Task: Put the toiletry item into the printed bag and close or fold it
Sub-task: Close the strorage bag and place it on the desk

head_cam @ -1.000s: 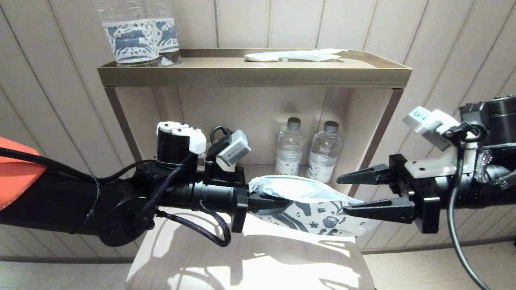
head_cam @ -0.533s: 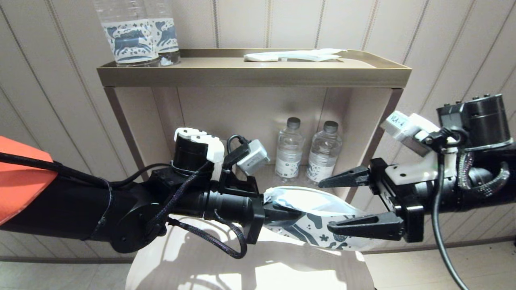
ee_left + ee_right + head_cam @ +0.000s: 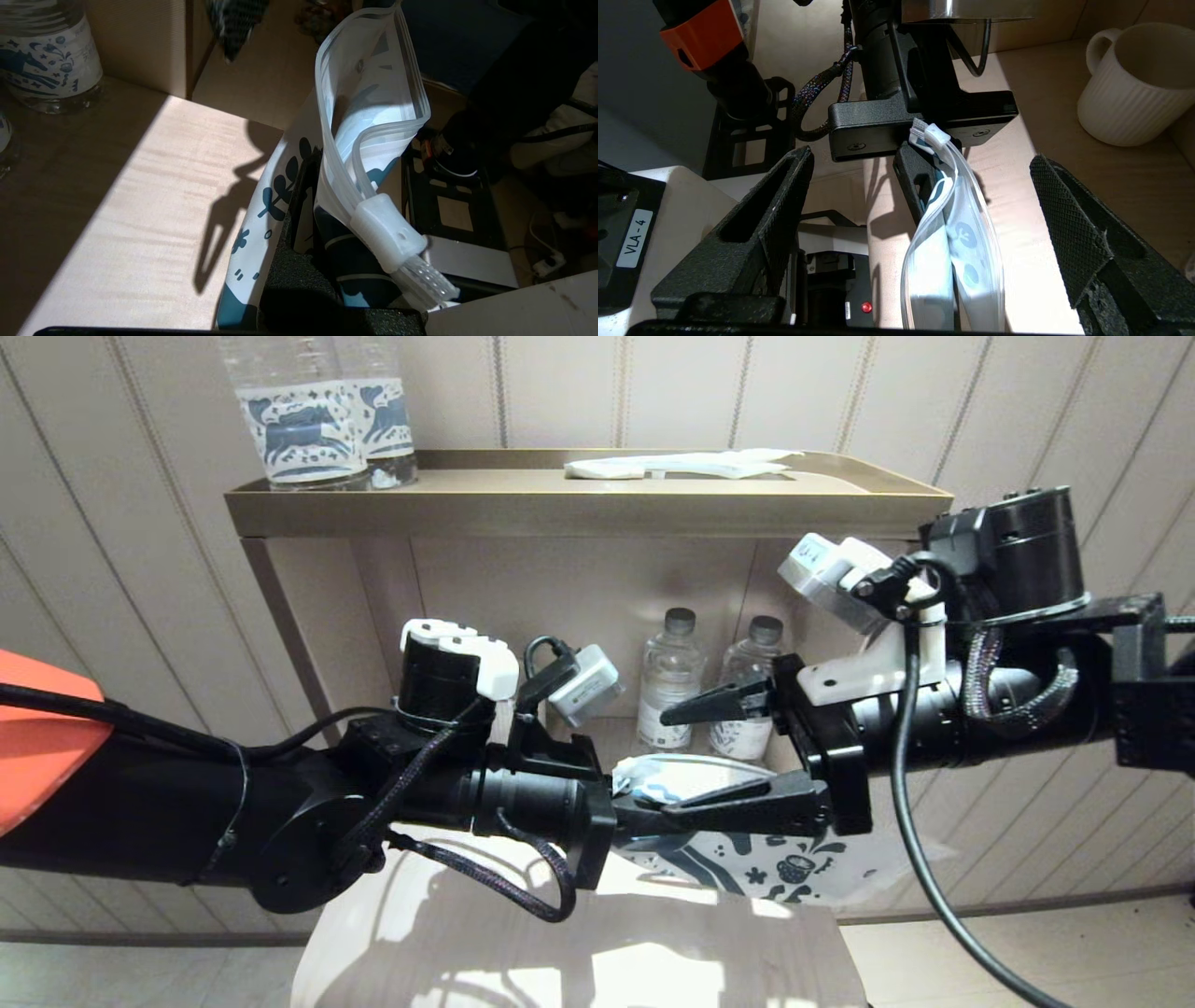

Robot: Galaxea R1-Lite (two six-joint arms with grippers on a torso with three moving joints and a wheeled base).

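Observation:
The printed bag, white with dark blue doodles, hangs in the air above the small table. My left gripper is shut on the bag's end near the clear zip slider. The bag's mouth gapes open, and no contents show. My right gripper is open, with one finger above the mouth and one below it, touching nothing. In the right wrist view the bag hangs between the two wide-apart fingers. The toiletry item is out of view.
A shelf unit stands behind, with two horse-label bottles and a white packet on its top tray. Two small bottles stand in the niche. A white mug sits on the light wood table.
My right gripper has swung left and up along the bag toward the left gripper and opened wider. The left arm shifted slightly right, still holding the bag.

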